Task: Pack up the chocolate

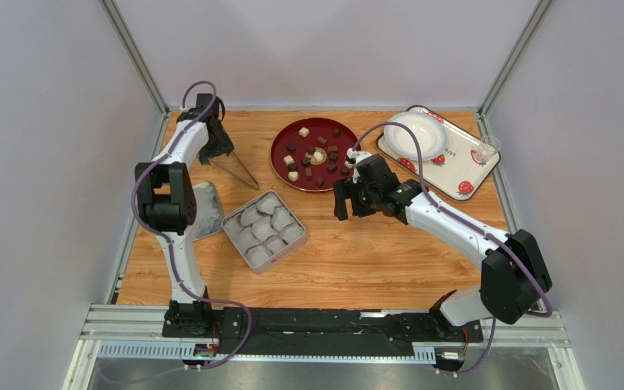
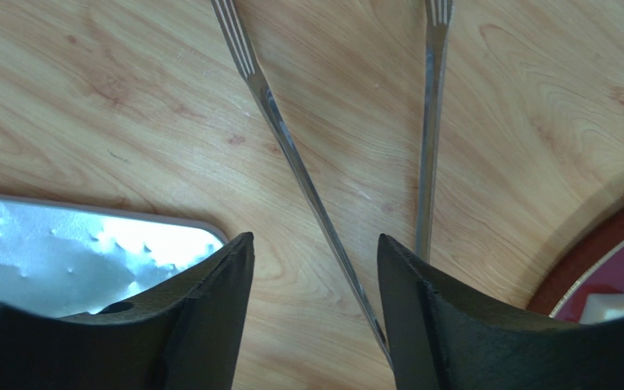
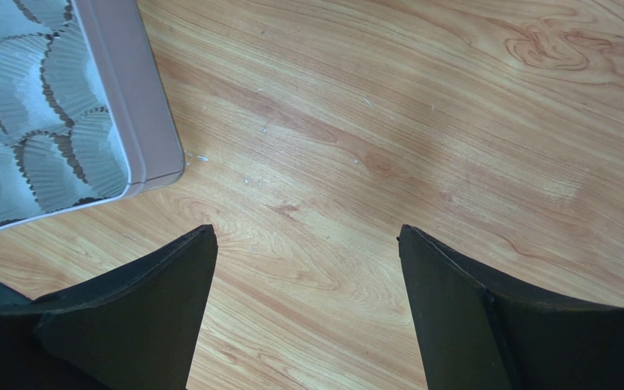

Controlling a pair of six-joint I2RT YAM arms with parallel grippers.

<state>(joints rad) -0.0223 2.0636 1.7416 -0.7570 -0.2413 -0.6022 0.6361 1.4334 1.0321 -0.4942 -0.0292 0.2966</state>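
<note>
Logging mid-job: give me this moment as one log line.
left tool: open, above tongs | right tool: open, empty, beside tin | chocolate: on plate | tin: no chocolate

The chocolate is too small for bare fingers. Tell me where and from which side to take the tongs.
Probably the tongs near their joined end, from above, one finger outside each arm. The two thin arms spread apart toward the tips, so only near the joint are they narrow enough to span and squeeze.

Overhead, plus wrist close-ups of table (image 1: 356, 260)
</note>
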